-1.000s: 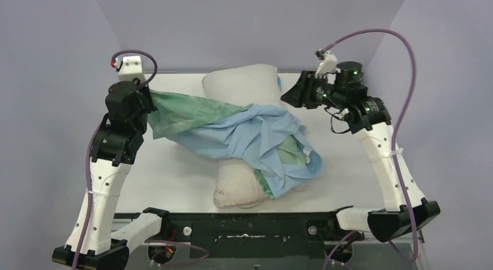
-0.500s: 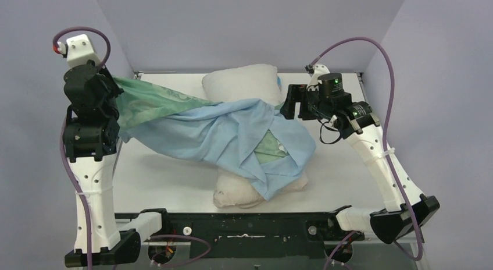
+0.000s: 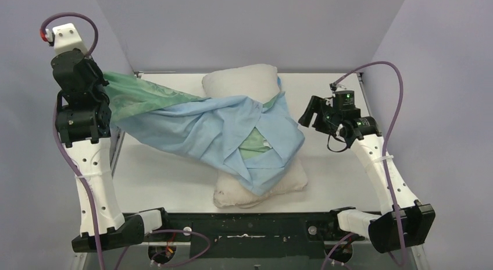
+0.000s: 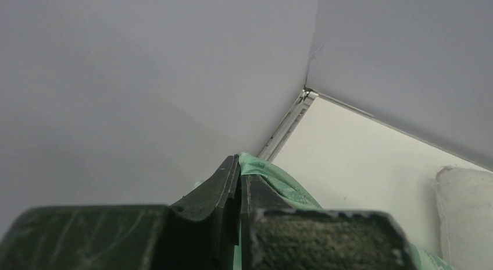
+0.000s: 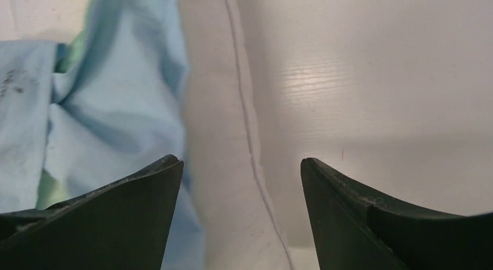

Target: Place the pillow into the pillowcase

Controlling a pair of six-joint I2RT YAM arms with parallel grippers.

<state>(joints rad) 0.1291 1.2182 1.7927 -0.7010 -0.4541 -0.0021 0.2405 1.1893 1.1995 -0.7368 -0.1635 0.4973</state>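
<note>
- Currently the pillowcase [image 3: 203,130] is being held up by one corner; the pillow [image 3: 241,84] is judged to be wholly outside it, so the task is at an early step.
- Left gripper [image 3: 104,85]: clamped tight on a green fold of the cloth, raised high at the far left. In the wrist view the cloth is seen pinched between the closed jaws.
- Right gripper [image 3: 306,115]: jaws spread wide, nothing held. It hangs just beside the pillow's right edge, over the seam and the bare table [image 3: 168,177].
- Pillow: laid lengthwise at the middle of the table, far end and near end both showing.
- Pillowcase: draped slantwise across the pillow's middle, blue side mostly up, a green patch showing in the folds, and stretched up to the left gripper.
- Next move, as judged: the mouth of the sack must be found and spread. A second grip by the right gripper on a loose blue edge is likely called for. Which edge is the mouth cannot be told.
- Edges: the left arm is close to the left wall [image 3: 35,136], so little room is left for pulling further that way; upward room is there.
- Open room: bare table is seen right of the pillow and at the near left; the pillow's near end lies near the front edge.
</note>
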